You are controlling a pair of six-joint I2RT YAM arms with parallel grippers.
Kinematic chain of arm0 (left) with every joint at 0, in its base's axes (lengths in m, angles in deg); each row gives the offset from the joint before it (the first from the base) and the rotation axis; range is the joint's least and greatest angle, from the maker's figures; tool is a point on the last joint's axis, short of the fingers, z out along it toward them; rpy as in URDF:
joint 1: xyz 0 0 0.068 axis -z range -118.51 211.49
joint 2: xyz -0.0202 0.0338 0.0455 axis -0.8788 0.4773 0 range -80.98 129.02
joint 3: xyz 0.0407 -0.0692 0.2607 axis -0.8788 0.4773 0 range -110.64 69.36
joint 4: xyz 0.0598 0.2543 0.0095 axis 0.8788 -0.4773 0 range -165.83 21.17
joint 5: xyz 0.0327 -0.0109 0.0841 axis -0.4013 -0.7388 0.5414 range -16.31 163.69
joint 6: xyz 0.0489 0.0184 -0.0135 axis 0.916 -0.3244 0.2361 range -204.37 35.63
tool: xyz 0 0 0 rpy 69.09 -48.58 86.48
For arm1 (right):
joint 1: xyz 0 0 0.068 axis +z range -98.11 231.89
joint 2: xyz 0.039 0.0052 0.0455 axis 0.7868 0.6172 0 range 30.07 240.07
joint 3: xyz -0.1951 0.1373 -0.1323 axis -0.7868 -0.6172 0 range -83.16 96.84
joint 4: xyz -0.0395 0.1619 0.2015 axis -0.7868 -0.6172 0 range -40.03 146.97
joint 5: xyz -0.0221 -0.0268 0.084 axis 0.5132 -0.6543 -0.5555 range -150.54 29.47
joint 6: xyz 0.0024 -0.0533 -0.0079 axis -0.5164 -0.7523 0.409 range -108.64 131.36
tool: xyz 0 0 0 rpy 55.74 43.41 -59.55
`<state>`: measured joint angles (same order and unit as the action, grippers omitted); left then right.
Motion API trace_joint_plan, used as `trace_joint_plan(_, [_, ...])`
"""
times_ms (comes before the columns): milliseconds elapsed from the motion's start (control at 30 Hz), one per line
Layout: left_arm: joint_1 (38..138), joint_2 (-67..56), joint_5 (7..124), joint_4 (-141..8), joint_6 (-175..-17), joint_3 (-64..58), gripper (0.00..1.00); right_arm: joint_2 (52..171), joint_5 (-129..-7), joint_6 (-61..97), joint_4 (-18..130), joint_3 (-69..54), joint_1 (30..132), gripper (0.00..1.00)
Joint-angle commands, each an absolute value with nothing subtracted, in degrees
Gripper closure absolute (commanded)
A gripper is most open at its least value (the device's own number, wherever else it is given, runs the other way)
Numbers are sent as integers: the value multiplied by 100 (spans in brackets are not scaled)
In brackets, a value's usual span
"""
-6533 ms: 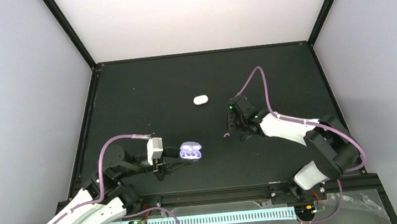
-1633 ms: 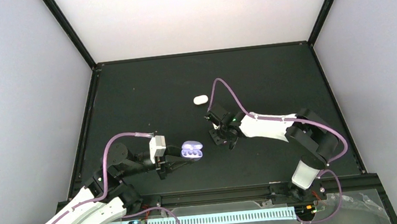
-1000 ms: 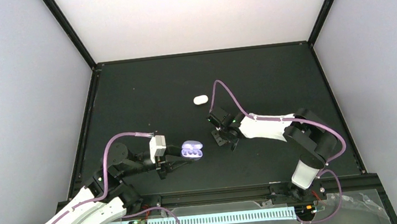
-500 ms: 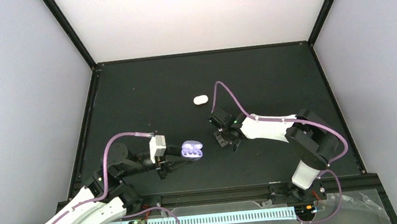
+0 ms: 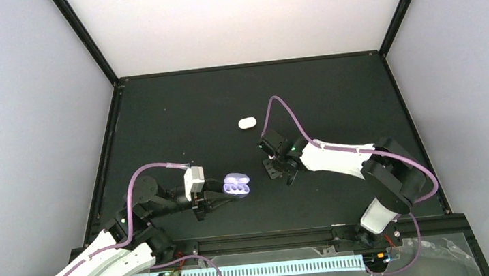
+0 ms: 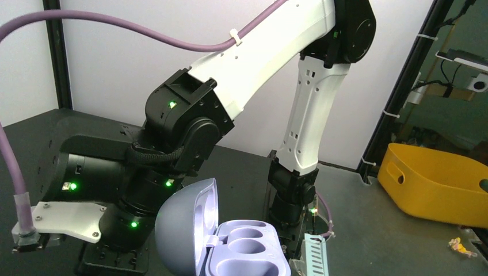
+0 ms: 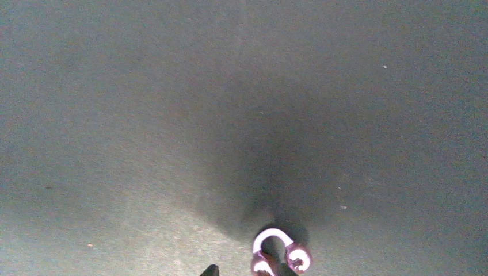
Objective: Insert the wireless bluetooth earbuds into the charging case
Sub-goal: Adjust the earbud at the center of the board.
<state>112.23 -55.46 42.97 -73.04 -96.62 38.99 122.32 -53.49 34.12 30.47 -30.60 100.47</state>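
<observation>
white case: the only loose neighbour you've got is a small closed white case (image 5: 247, 122). It sits on the table behind the right gripper (image 5: 279, 170) and apart from it.
cable: a purple cable (image 5: 287, 113) arcs up off the right wrist and leans toward that white case.
right arm: from the left wrist camera, the right arm (image 6: 270, 69) fills the background. Its black wrist end is low, just beyond the open lid.
yellow bin: there's a yellow bin (image 6: 437, 184) off to the right of the left wrist view, well apart from the work.
table edges: the black table (image 5: 178, 117) is boxed in by a black frame with pale walls on three sides. Both your grippers are in the near half, well in from the side edges.
open room: a strip of bare black mat lies between the purple case and the right gripper.
purple charging case: the purple charging case (image 5: 235, 185) has its lid swung up. Its pockets (image 6: 247, 244) face upward and are bare. It's near the right gripper, on that gripper's left.
left gripper: your left gripper (image 5: 222, 196) is clamped right down on the purple charging case, gripping it from the near-left side.
purple earbud: one purple earbud (image 7: 279, 256) shows curled at the bottom edge of the right wrist view, right by the fingers. In the top view it's hidden under the gripper.
right gripper: it points down at the mat and only two dark fingertips peek in. You can't tell how wide the jaws stand or whether they've got the bud.
</observation>
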Motion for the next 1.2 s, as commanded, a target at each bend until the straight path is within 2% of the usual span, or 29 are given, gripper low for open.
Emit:
trace_joint_plan(0, [11247,-5547,4359,-7228,-9718,3851,98,12063,-5622,3640,3047,-2762,10076,74])
trace_joint_plan(267, [11247,-5577,4372,-7247,-9709,3847,99,11824,-5358,3691,2983,-2873,9950,73])
trace_joint_plan(567, [11251,-5595,4384,-7257,-9709,3843,98,11576,-5581,3707,3264,-3521,9443,84])
trace_joint_plan(700, [11247,-5569,4372,-7224,-9714,3854,98,11473,-6044,3717,3514,-3517,9486,78])
trace_joint_plan(900, [11248,-5542,4355,-7219,-9720,3842,98,11858,-5921,3839,3311,-3169,9555,72])
trace_joint_plan(1000, [11249,-5574,4354,-7227,-9727,3851,98,11973,-5778,3942,3317,-3218,9557,63])
trace_joint_plan(1167, [11247,-5584,4324,-7211,-9725,3853,98,11988,-6017,4193,3570,-3456,9422,58])
